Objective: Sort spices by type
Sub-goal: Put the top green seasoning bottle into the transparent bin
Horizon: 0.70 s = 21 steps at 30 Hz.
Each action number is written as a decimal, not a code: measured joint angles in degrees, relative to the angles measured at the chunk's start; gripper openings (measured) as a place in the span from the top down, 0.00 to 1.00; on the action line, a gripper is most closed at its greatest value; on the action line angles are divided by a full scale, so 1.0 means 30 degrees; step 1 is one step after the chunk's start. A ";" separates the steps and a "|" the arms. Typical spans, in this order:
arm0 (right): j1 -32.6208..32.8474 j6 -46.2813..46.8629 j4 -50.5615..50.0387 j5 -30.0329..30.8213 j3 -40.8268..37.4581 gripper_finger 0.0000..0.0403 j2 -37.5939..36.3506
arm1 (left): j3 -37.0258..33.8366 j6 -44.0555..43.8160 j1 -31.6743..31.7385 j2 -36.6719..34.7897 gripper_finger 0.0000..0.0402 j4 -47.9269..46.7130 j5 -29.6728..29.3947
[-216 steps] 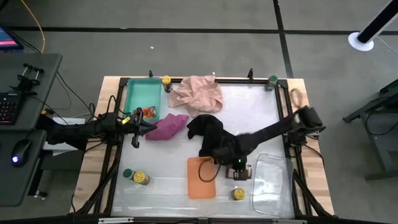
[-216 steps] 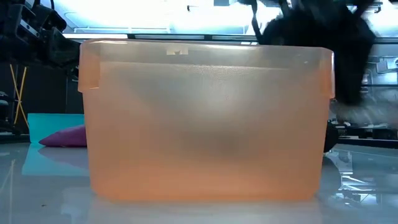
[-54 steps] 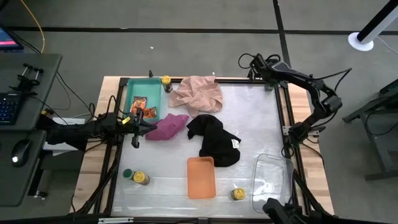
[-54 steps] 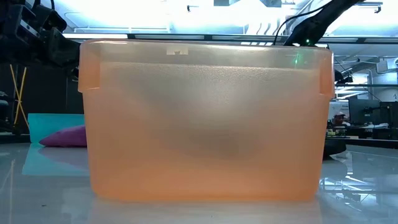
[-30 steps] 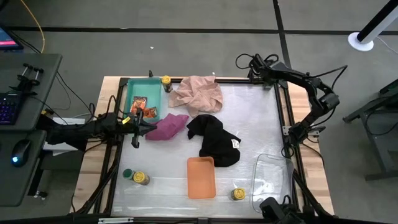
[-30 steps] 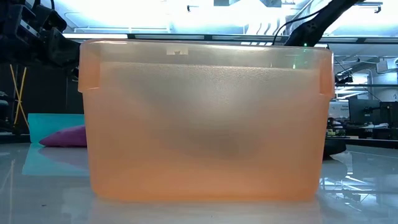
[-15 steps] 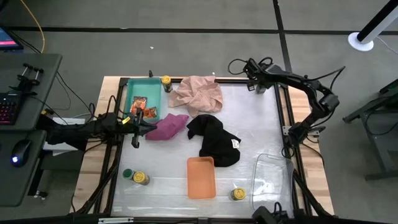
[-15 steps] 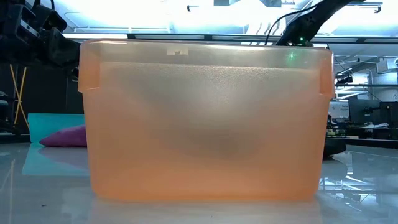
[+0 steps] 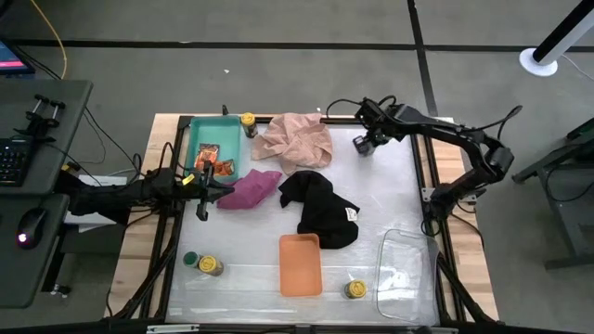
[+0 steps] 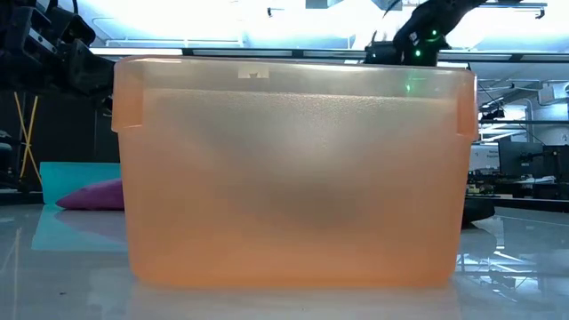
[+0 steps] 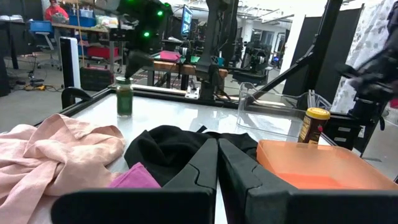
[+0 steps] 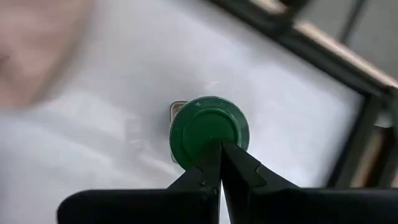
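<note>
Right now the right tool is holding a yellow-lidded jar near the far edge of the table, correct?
Not quite: the lid is green, not yellow. The right wrist view shows the right tool holding a green-lidded jar, and the high view puts both near the far edge of the table.

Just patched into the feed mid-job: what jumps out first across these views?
The right claw hangs at the table's far edge beside the pink cloth, shut fingers holding a green-lidded jar by its lid over the white tabletop. In the low view, the orange tray blocks nearly everything. The left claw, shut, waits by the teal tray, which holds orange-red packets.
</note>
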 joint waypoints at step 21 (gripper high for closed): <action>0.4769 -0.0535 -0.2356 -0.5207 -0.0051 1.00 -0.4214 | 0.0000 -0.0001 -0.0004 0.0001 1.00 0.0000 0.0000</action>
